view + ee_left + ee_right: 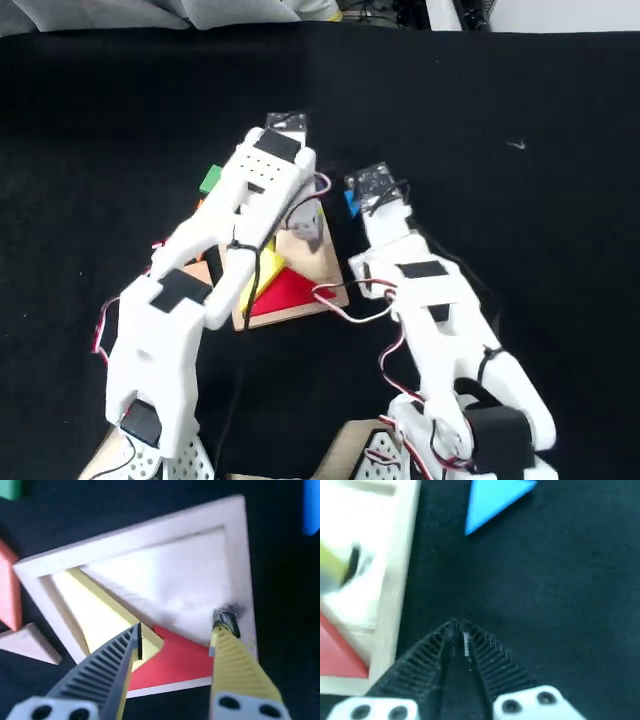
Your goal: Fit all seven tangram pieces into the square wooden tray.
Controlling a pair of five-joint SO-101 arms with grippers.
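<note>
Centrally, the square wooden tray lies on the black cloth, with a yellow triangle and a red triangle edge to edge inside it. The left gripper hangs over them, jaws apart and holding nothing. Outside the rim lie an orange piece, a pale wooden triangle and a green piece. A blue triangle lies beside the tray, near the right gripper, whose jaws are pressed together and empty.
</note>
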